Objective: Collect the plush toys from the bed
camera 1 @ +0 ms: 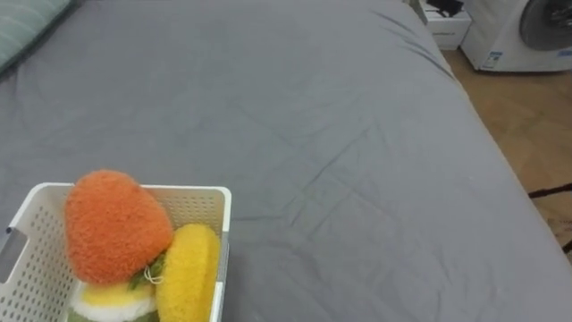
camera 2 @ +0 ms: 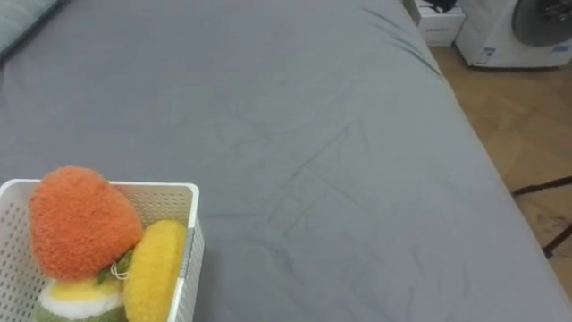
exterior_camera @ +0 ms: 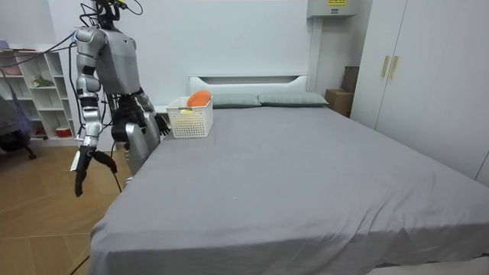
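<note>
A white slatted basket point(camera 1: 202, 201) sits on the grey bed point(camera 1: 340, 161) at my lower left, near the bed's edge. Inside it lie a fuzzy orange plush toy point(camera 1: 114, 224), a yellow plush toy point(camera 1: 188, 273) and, under them, a white, yellow and green one point(camera 1: 112, 300). In the room view the basket point(exterior_camera: 191, 122) stands near the headboard with the orange toy point(exterior_camera: 199, 98) poking out on top. My left hand point(exterior_camera: 162, 126) is low beside the basket. My right hand point(exterior_camera: 80, 172) hangs at my side with relaxed fingers, away from the bed. I stand at the bed's side, at the room view's left.
Two pillows point(exterior_camera: 260, 100) lie at the headboard; one corner point(camera 1: 27, 27) shows at my upper left. A white washing machine point(camera 1: 523, 31) stands past the bed's far side on wooden floor point(camera 1: 536, 134). A shelf unit point(exterior_camera: 34, 92) is behind me and wardrobes point(exterior_camera: 428, 76) line the room view's right.
</note>
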Robot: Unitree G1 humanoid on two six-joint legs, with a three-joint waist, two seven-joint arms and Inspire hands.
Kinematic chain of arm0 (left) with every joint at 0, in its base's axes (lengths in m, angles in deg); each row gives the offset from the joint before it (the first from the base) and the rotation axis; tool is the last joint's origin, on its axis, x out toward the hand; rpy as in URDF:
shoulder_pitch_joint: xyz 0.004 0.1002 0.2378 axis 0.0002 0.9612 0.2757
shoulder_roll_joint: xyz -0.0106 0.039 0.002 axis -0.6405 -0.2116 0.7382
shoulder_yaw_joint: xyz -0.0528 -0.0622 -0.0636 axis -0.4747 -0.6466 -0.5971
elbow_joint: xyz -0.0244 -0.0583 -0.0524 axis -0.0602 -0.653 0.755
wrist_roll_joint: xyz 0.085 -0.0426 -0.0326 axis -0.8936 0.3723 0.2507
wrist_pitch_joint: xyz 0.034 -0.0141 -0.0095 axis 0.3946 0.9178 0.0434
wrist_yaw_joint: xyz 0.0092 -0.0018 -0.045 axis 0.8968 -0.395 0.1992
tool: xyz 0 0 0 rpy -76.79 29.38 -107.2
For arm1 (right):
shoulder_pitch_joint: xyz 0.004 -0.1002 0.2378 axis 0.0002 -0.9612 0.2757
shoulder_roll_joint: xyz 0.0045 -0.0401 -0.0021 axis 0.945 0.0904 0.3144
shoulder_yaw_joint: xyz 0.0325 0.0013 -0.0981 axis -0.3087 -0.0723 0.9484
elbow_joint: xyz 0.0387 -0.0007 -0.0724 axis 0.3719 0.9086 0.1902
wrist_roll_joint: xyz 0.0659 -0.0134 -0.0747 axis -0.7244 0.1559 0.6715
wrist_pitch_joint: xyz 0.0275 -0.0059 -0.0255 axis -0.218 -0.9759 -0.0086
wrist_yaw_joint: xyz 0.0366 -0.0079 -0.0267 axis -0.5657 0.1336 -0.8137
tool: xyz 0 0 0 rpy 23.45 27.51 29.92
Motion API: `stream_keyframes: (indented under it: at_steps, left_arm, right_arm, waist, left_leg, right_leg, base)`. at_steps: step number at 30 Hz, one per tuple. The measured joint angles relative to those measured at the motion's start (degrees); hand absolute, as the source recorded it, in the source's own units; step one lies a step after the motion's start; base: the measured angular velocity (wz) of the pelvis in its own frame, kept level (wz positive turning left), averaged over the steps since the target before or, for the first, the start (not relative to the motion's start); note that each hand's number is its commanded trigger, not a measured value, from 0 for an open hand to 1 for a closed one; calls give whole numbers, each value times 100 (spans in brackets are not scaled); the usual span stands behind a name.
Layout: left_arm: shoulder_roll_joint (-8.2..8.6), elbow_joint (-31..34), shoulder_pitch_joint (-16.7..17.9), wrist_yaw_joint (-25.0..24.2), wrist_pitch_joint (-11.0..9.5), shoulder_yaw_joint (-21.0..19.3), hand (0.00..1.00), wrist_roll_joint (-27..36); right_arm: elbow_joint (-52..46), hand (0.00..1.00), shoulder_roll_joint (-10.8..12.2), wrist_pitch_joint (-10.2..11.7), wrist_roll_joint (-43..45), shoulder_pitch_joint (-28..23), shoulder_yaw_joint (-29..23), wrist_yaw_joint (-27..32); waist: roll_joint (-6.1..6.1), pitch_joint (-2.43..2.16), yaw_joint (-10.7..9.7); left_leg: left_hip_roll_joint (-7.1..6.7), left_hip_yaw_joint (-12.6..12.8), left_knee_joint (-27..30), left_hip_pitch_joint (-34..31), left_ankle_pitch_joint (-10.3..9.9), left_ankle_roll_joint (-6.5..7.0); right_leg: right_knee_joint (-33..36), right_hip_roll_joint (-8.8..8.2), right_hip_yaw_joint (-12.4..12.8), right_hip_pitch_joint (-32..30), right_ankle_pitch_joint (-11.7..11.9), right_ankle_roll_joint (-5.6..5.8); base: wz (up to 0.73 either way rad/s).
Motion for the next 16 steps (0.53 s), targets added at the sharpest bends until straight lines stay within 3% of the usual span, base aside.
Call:
stream_keyframes:
  at_steps: [8, 10, 16]
  left_arm:
    - [-2, -48, -24, -40, 16, 10, 0, 1]
    - [-2, -49, -38, -41, 35, 9, 0, -2]
    - [-1, -29, -89, -16, 34, 44, 0, -178]
  right_arm:
    - [496, 0, -3, -318, 832, 347, 428, -539]
    - [560, 0, -3, -438, 1199, 481, 637, -779]
    - [534, 0, -9, -484, 2191, 661, 1021, -1151]
  waist:
    - [-16, -8, 47]
    - [-1, 21, 92]
    - [-11, 31, 315]
  left_leg:
    - [2, 12, -3, 24, -4, -10]
    - [1, 4, -22, 96, -6, -12]
    - [15, -3, -32, 101, -21, -31]
  right_leg:
    - [-28, -4, -4, 0, -28, -10]
    - [-28, 0, -7, 86, -27, -10]
    - [-28, 18, -17, 98, -26, -13]
  base:
    - [0]
    - [0]
    - [0]
